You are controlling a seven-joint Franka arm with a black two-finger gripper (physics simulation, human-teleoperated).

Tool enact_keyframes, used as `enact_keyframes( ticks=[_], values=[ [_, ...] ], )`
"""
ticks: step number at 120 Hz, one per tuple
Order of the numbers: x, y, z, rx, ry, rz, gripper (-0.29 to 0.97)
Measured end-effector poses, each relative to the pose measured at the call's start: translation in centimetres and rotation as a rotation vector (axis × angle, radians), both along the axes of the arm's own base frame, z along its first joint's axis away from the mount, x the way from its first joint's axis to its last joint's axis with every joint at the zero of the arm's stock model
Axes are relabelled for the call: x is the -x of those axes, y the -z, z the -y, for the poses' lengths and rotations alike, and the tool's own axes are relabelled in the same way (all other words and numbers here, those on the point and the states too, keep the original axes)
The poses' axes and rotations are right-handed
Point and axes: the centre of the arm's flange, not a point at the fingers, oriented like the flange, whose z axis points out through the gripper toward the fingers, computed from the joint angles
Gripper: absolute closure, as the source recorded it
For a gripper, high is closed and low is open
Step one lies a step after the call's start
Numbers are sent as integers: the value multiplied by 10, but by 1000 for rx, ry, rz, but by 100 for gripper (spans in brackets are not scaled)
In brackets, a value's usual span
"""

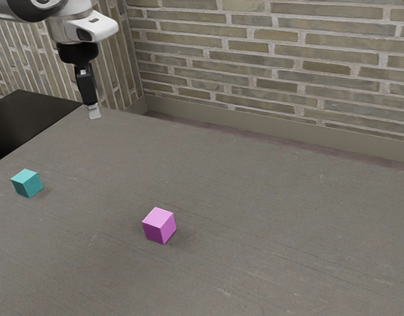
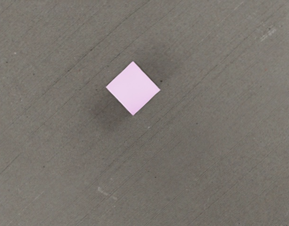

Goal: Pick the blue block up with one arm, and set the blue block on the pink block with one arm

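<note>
The blue block [image 1: 26,183], teal in colour, sits on the grey table near the exterior view's left edge. The pink block [image 1: 159,225] rests further right and nearer the front, about two hand-widths from the blue one. My gripper [image 1: 94,116] hangs high above the table at the upper left, pointing down, well clear of both blocks and holding nothing. In the wrist view the pink block [image 2: 133,88] lies straight below my hand, seen from above as a small diamond.
A brick wall [image 1: 274,59] runs along the table's far side. A black surface [image 1: 24,122] adjoins the table at the left. The grey tabletop [image 1: 287,230] stretches wide to the right of the pink block.
</note>
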Motion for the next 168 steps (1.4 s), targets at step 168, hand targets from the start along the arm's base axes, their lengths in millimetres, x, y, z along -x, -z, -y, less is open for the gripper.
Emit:
enact_keyframes(
  ticks=[168],
  values=[
    [147, 294, -411, -13, -566, -151, 0]
  ],
)
